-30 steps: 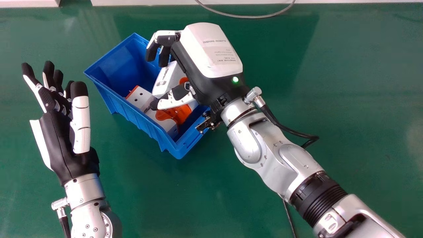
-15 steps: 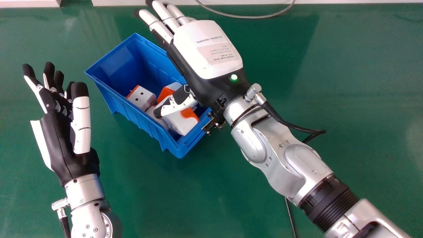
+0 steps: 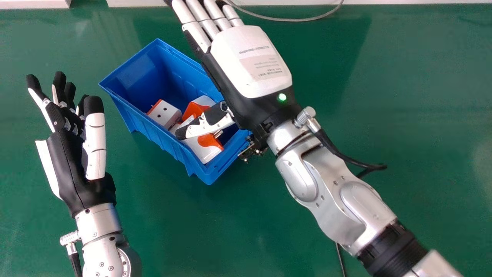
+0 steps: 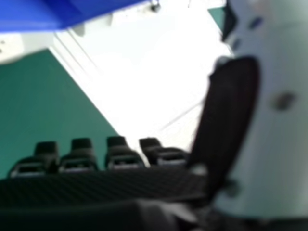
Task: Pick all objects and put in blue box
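Above the green table [image 3: 215, 231], the left hand [image 3: 75, 169] is held to the left of the blue box [image 3: 157, 136], its fingers relaxed. Inside the box, one white-and-orange piece [image 3: 205, 149] sits on the near side of the right hand's thumb [image 3: 203, 127], partly beneath it; whether they touch, I cannot tell. A white block with dark holes [image 3: 164, 114] lies just beyond the thumb's tip, and another white-and-orange piece [image 3: 196, 107] is beyond the thumb, beside the palm. The right hand [image 3: 250, 65] is back upward, fingers straight and spread, pinching nothing. A grey cable [image 3: 284, 19] runs past its fingertips.
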